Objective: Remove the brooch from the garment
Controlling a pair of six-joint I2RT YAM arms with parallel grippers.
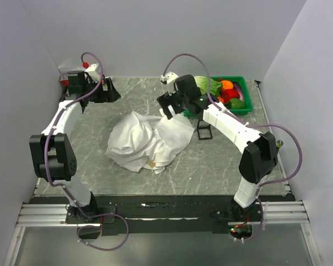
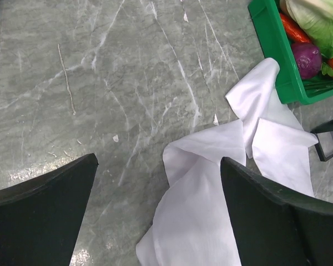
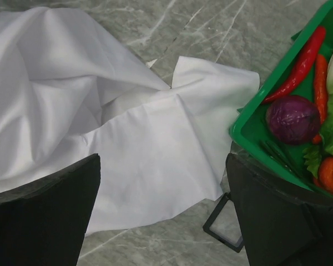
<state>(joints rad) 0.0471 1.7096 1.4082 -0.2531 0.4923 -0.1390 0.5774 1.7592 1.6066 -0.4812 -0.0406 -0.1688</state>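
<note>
Top external view: both grippers spread wide, brooch on the shirt's near edge

Left gripper [image 1: 104, 88] sits at the far left of the table [image 1: 222, 166], jaws fully apart and holding nothing; its wrist view shows bare marble between the fingers [image 2: 44, 216], with a fold of white shirt [image 1: 139, 138] running under the right one. Over to the right gripper [image 1: 169, 105]: jaws just as wide, nothing in them, hanging above the shirt's far right edge. Its wrist camera looks down at a slant on white cloth, with the green tray [image 3: 250, 119] just beside it, a purple cabbage [image 3: 292, 119] and a red chilli [image 3: 299, 61] inside. A small black frame [image 1: 204, 133] lies by the cloth. And the brooch [image 1: 151, 163]? A tiny tan speck on the near edge of the crumpled shirt, well apart from both grippers.
</note>
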